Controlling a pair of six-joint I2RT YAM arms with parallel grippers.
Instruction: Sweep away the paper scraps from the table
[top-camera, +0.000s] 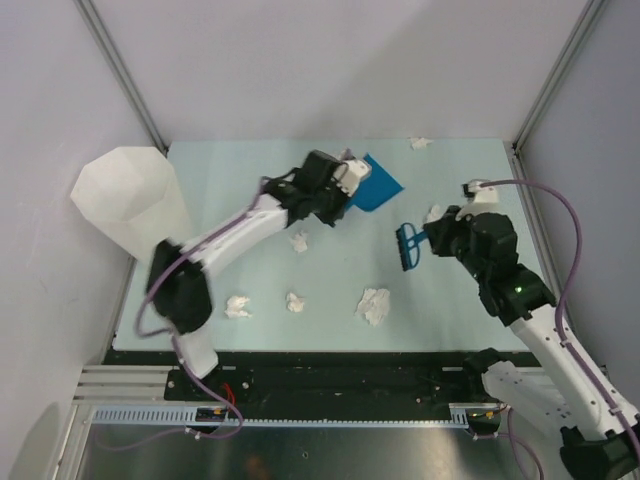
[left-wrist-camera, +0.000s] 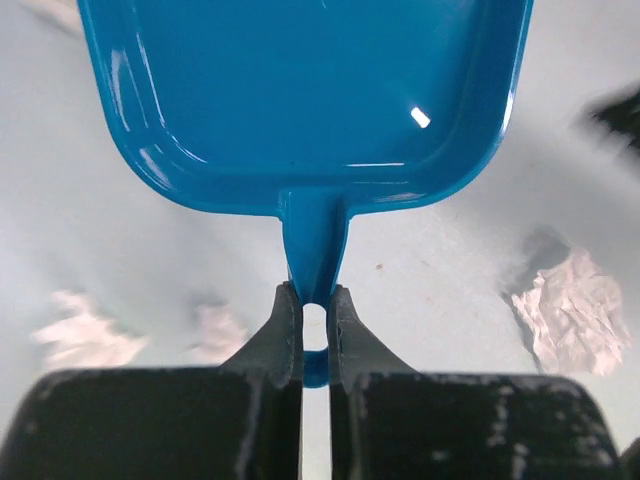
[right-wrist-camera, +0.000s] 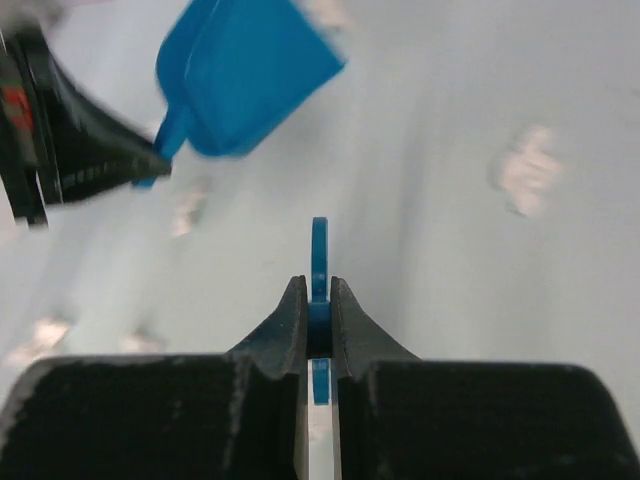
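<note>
My left gripper (top-camera: 345, 182) (left-wrist-camera: 315, 295) is shut on the handle of a blue dustpan (top-camera: 378, 186) (left-wrist-camera: 310, 90), held over the far middle of the mint-green table (top-camera: 225, 185). My right gripper (top-camera: 434, 238) (right-wrist-camera: 318, 290) is shut on a small blue brush (top-camera: 408, 246) (right-wrist-camera: 319, 250), right of the dustpan (right-wrist-camera: 245, 75). White paper scraps lie scattered: one at the far edge (top-camera: 421, 143), one beside the right gripper (top-camera: 434, 213), one mid-table (top-camera: 298, 240), and three near the front (top-camera: 238, 306) (top-camera: 295, 301) (top-camera: 374, 305). A scrap (left-wrist-camera: 575, 315) shows in the left wrist view and another (right-wrist-camera: 525, 170) in the right wrist view.
A tall white faceted bin (top-camera: 125, 200) stands at the table's left edge. Grey walls and metal rails (top-camera: 120, 70) border the table at the back and sides. The left arm (top-camera: 230, 240) stretches diagonally across the left half.
</note>
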